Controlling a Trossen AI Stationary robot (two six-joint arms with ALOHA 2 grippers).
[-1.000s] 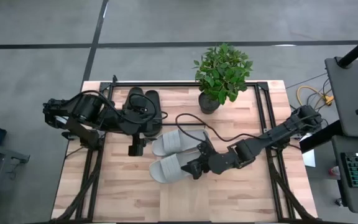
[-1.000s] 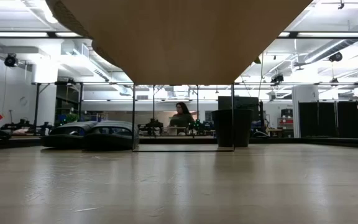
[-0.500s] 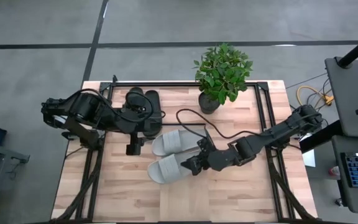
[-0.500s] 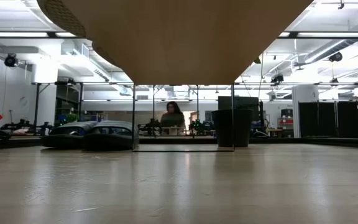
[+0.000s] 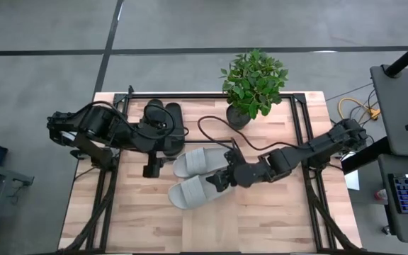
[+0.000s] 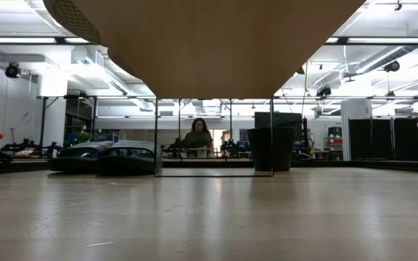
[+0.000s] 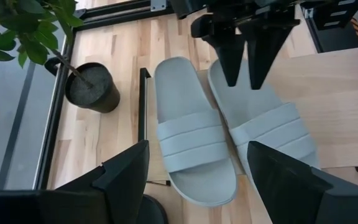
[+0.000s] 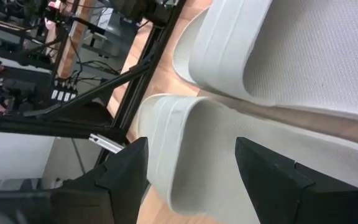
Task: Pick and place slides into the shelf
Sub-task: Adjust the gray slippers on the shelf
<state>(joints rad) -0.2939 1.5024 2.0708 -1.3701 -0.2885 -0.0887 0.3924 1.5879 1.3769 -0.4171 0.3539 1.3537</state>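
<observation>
We look down on the worktop [image 5: 147,227], a pale plank surface framed by black metal bars. The shelf [image 7: 328,106] is a lighter wood panel, and the two pale grey slides lie side by side on it near the middle of the worktop. One grey slide [image 5: 195,162] sits nearer the potted plant [image 5: 252,81], the other grey slide [image 5: 193,192] just beside it, and both straps are plain in the left wrist view. The black slides [image 5: 163,120] rest together near the far edge, to the plant's left. The right claw [image 5: 220,181] is low over the heel ends of the grey pair, fingers spread wide, gripping nothing we can see. The left claw [image 5: 154,164] hangs just beside the black pair, also spread wide and empty. Beyond the worktop, a person [image 6: 198,135] is in the room.
</observation>
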